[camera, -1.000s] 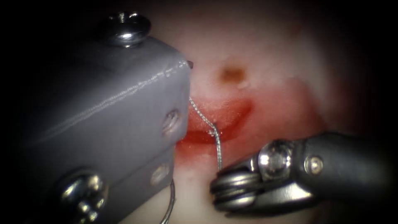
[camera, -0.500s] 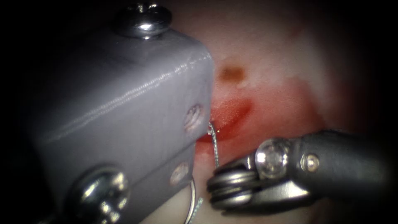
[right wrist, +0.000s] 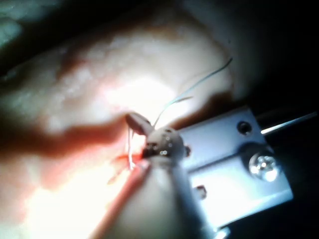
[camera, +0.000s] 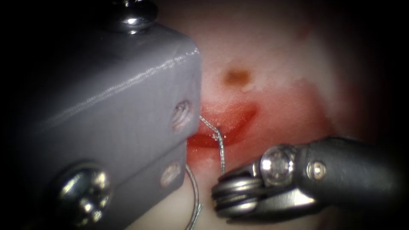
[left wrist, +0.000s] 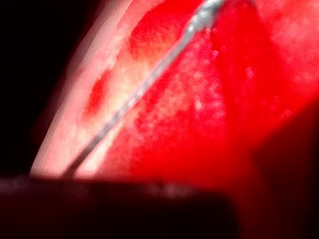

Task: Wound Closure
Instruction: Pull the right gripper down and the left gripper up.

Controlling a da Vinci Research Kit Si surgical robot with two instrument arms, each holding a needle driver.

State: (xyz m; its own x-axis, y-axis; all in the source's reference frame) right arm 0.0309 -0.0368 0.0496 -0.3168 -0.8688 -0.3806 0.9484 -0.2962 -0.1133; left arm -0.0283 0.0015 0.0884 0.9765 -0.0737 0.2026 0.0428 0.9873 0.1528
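Here the thread (camera: 220,149) runs from the right tool (camera: 230,181) up into the cut (camera: 230,123) just above it, with a curved wire, perhaps the needle (camera: 194,187), just left of the tool; we cannot tell whether the tool grips, and we judge a stitch half-made, next needing gentle tension.

The endoscope looks down at the cut (camera: 226,123) from very close; both wrist views seemingly share the tissue (right wrist: 75,99).
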